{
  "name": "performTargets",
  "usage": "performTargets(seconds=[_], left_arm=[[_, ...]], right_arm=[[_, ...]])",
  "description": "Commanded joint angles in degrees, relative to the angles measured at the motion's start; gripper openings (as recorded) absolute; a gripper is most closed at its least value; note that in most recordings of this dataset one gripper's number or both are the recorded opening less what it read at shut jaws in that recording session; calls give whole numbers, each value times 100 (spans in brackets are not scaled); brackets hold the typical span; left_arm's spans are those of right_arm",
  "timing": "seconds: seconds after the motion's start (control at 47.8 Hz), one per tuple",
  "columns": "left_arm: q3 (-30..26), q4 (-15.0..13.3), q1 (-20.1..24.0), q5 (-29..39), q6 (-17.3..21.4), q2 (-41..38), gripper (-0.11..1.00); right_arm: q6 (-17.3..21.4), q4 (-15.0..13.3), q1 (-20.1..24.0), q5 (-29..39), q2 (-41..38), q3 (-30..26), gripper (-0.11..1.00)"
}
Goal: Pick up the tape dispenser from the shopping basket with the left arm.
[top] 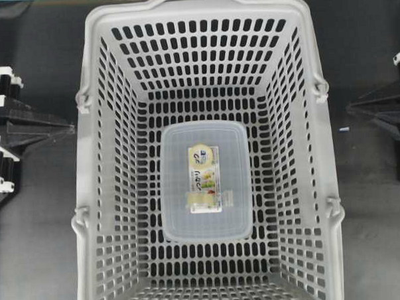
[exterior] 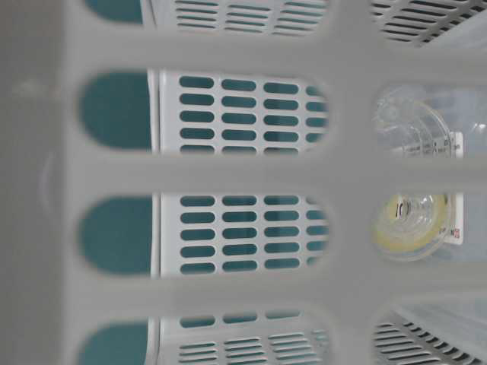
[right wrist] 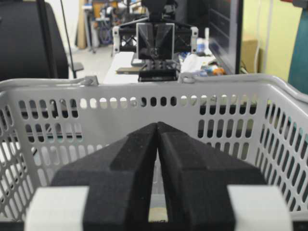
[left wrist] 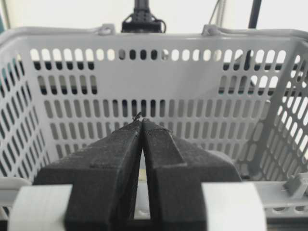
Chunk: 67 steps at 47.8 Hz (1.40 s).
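1. The left hand (top: 71,128) sits clenched and empty, outside the shopping basket's (top: 97,75) left wall, above the dark worktop (top: 37,230).
2. The tape dispenser (top: 205,182) lies flat on the middle of the basket floor, label up.
3. The right hand (top: 349,108) is clenched too, outside the right wall.

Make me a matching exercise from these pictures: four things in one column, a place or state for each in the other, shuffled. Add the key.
Things:
1. tape dispenser
2. shopping basket
3. left gripper
4. right gripper

Places or states:
A. shut, outside the basket's right wall
B. lying flat on the basket floor
C. shut, outside the basket's left wall
D. standing on the dark table

Pairs: 1-B, 2-D, 3-C, 4-A
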State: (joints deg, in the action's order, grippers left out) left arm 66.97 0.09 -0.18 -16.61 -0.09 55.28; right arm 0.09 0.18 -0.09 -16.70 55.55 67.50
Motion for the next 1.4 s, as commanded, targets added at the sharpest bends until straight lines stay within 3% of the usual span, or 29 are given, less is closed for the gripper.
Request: performTargets(seconds=[0.0, 0.147, 0.314, 0.44, 0.733, 0.775, 0.984, 1.026, 1.089, 1.173, 1.382], left_arm=[[-589, 246, -114, 396, -88, -35, 6], [-1477, 246, -176, 1696, -185, -316, 0], [-2408, 246, -422, 2944, -193, -984, 0], [-2997, 246, -510, 3542, -193, -1635, 0], [-4052, 246, -633, 4430, -202, -3032, 0], [-4210, 246, -633, 4535, -220, -3190, 0], [-4869, 246, -624, 5361, -316, -4034, 0], [-4992, 246, -633, 5502, -316, -4210, 0], [-5106, 246, -642, 5599, -325, -4403, 1], [-5247, 246, -659, 5660, -404, -4641, 16], [-5520, 246, -809, 5871, -1028, -5212, 77]], right_arm=[[35, 35, 0, -44, -53, -132, 0], [123, 114, -9, 167, -18, -281, 0], [149, 114, -9, 976, -18, -501, 0], [97, 97, -53, 1345, 44, -624, 0], [97, 97, -193, 1345, 431, -650, 2], [114, 97, -193, 1415, 466, -642, 9], [123, 97, -149, 1749, 492, -642, 70], [123, 97, -141, 1767, 492, -642, 78], [132, 97, -141, 1767, 510, -642, 80], [114, 97, -141, 1758, 545, -633, 77], [141, 97, -141, 1740, 659, -554, 76]])
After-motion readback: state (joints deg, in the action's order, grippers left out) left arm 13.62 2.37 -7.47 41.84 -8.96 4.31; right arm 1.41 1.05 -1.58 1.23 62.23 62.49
